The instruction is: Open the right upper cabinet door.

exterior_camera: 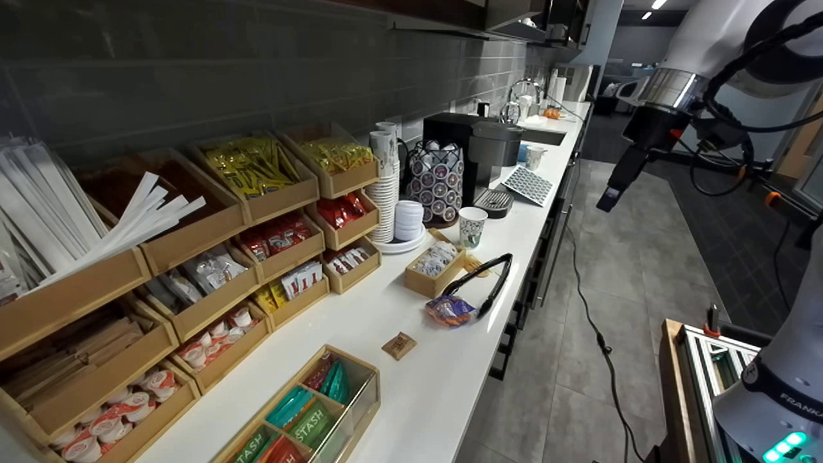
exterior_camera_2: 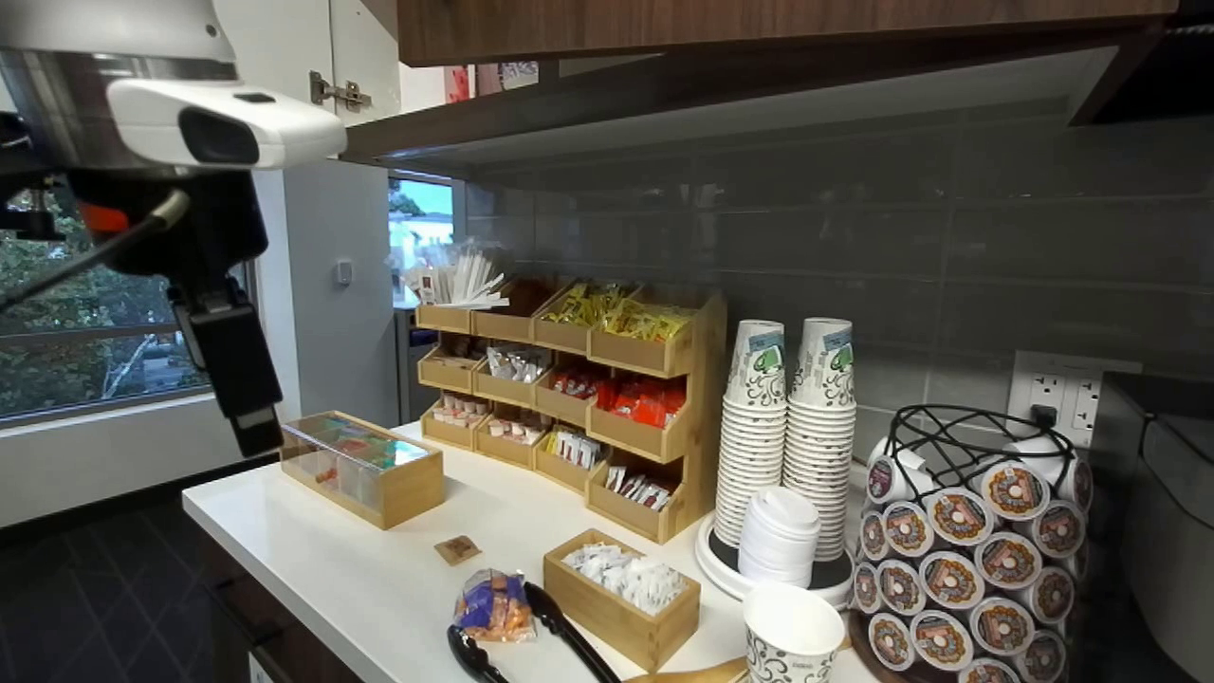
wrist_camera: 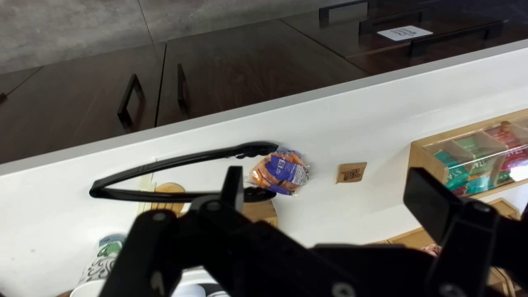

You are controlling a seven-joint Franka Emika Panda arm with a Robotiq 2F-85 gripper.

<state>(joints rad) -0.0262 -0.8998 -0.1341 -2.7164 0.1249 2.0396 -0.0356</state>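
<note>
Dark wood, cut off by the top edge of an exterior view, is the lower part of the right upper cabinet door [exterior_camera_2: 787, 30]. Its left end stands out from the cabinet bottom [exterior_camera_2: 588, 133], with some of the interior showing between them, so it looks ajar. No handle of this door shows. To its left, another door [exterior_camera_2: 285, 66] is swung open, white inside, with a metal hinge. My gripper [exterior_camera: 607, 199] hangs below cabinet height, apart from the door. In the wrist view the gripper [wrist_camera: 332, 189] has its fingers wide apart, nothing between them.
Below the cabinet runs a white counter [exterior_camera_2: 379, 588] with a wooden packet organizer [exterior_camera_2: 702, 379], cup stacks [exterior_camera_2: 787, 446], a pod rack [exterior_camera_2: 977, 541], a tea box [exterior_camera_2: 408, 484] and black tongs [wrist_camera: 165, 165]. A coffee machine [exterior_camera: 476, 148] stands farther along.
</note>
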